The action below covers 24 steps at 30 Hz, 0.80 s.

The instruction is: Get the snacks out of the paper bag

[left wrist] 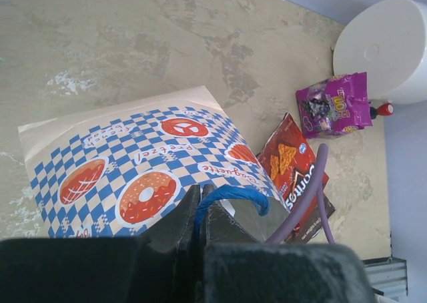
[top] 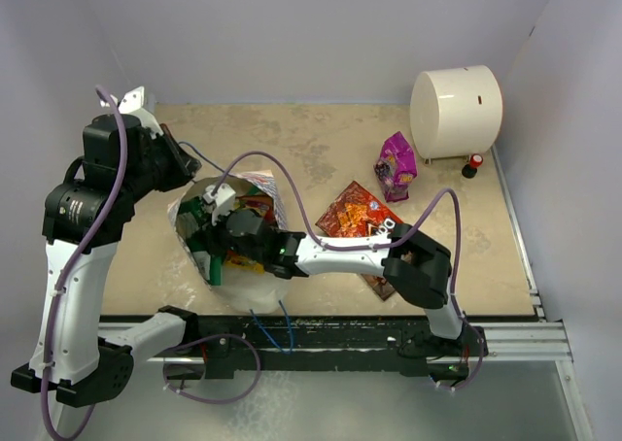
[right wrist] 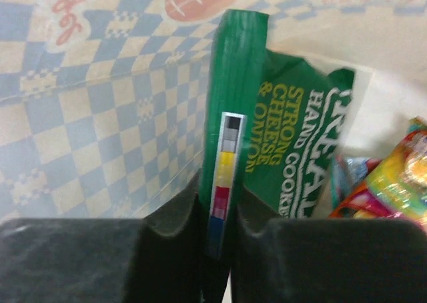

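Note:
The paper bag lies on the table with its mouth open toward the top camera. Its checkered side shows in the left wrist view. My left gripper is shut on the bag's blue cord handle. My right gripper reaches inside the bag and is shut on the edge of a green packet. More colourful packets lie beside it in the bag. A magenta pouch and a red-orange chip bag lie on the table to the right.
A large cream cylinder stands at the back right with a small red-capped object next to it. The right arm's purple cable arcs over the bag. White walls enclose the table on three sides.

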Tool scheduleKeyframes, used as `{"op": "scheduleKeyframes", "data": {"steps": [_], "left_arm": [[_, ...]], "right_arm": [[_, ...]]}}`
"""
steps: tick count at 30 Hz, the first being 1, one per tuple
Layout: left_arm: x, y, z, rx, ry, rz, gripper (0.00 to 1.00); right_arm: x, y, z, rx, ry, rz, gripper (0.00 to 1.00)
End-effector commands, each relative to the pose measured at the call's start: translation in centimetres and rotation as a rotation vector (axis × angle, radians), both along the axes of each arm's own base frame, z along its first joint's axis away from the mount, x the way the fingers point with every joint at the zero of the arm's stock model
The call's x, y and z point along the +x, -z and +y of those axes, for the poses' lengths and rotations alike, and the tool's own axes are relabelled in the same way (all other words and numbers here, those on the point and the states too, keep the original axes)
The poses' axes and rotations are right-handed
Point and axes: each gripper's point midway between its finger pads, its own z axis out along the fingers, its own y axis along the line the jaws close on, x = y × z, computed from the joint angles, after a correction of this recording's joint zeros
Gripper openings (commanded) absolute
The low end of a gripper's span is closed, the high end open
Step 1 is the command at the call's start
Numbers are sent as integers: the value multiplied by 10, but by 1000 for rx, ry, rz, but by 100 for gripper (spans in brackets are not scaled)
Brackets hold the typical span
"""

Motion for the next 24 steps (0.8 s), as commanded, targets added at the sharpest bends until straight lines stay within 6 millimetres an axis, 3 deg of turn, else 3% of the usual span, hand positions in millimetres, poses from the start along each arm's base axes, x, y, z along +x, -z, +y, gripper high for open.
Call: {"op": "scheduleKeyframes", "data": {"steps": [1, 2, 7, 17, 24], "left_arm": [[5, -11, 8, -21, -71, -36, 0], [5, -10, 8, -22, -74, -36, 0], [6, -12, 12, -17, -94, -69, 0], [1, -18, 24, 15, -122, -144, 0], [3, -23, 31, 73, -127, -169, 0]], "right_arm": [[-21, -18, 9, 69, -80, 111, 8], [-28, -25, 11, 83, -118, 133, 1], [-35, -76, 1, 102, -160, 99, 0], [-23, -166, -47, 205, -42, 105, 0], [-29, -225, -83, 259, -31, 79, 0]]}}
